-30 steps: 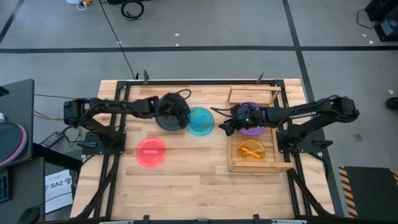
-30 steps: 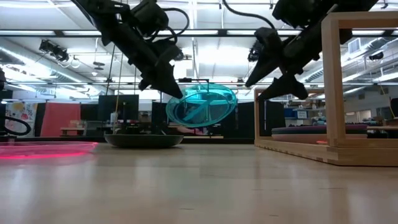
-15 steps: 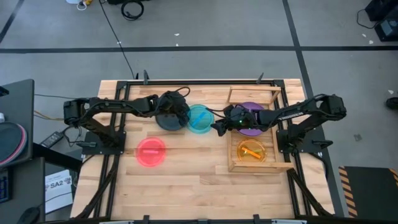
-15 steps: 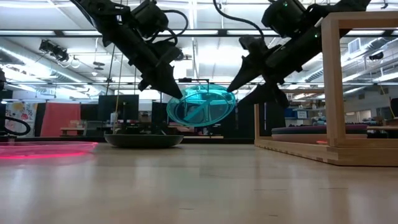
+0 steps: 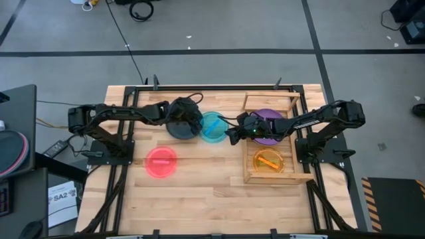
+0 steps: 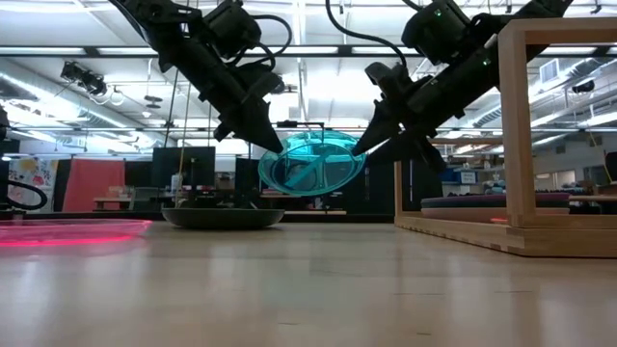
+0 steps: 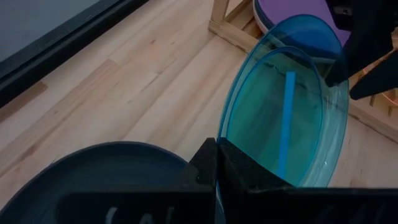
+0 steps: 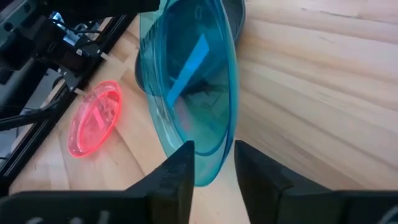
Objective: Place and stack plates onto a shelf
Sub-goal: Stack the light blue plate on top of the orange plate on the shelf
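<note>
Although several plates already lay in the shelf [image 5: 247, 178], the job looked unfinished. Nearest the front edge in the high view, the red-pink plate [image 5: 161, 161] sat flat on the table [image 5: 199, 206], untouched. On the shelf's front half lay the orange plate [image 5: 269, 160]; behind it, a stack topped by the purple plate [image 5: 269, 137] filled the back half.

Mid-table, the cyan plate [image 6: 313, 162] hung in the air, clear of the wood. It was tilted, its broad face turned roughly toward the front, and its rim line ran across between the two arms. The left gripper [image 7: 216, 163] was clamped on the near rim. The right gripper [image 8: 213, 163] stood with its fingers [image 8: 176, 177] parted, straddling the opposite rim but apparently not yet squeezing it. This read as a handover in progress.

Farther back on the left, the dark teal plate [image 5: 176, 125] rested flat under the left arm. I judged that the teal, cyan and red-pink plates remained to be shelved.
</note>
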Motion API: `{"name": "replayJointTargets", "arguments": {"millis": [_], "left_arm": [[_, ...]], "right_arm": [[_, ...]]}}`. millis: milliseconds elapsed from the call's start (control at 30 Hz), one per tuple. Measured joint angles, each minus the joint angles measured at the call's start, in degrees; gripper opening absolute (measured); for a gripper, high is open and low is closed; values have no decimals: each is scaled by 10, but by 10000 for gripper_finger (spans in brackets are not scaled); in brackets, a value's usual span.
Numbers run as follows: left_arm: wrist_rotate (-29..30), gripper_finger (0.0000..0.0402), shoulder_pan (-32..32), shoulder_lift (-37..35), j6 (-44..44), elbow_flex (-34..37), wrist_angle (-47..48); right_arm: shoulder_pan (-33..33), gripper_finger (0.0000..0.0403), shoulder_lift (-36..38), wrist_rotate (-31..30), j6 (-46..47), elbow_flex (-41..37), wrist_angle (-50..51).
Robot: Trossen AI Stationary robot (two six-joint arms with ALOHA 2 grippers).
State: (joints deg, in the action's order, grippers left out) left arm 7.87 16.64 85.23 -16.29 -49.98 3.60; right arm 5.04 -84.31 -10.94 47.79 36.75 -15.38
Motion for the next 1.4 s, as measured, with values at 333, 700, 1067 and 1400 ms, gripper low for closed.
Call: {"name": "replayJointTargets", "arguments": {"millis": [333, 700, 1067, 1400], "left_arm": [[-2, 7, 0, 0, 0, 0, 0], [-1, 13, 0, 0, 0, 0, -1], [-2, 78, 0, 0, 0, 0, 0], [-2, 125, -8, 0, 1, 0, 0]], "right_arm": [[0, 46, 0, -2, -4, 0, 0], [1, 8, 0, -19, -3, 0, 4], [1, 8, 0, -30, -4, 0, 0], [36, 8, 0, -40, -15, 0, 15]]}}
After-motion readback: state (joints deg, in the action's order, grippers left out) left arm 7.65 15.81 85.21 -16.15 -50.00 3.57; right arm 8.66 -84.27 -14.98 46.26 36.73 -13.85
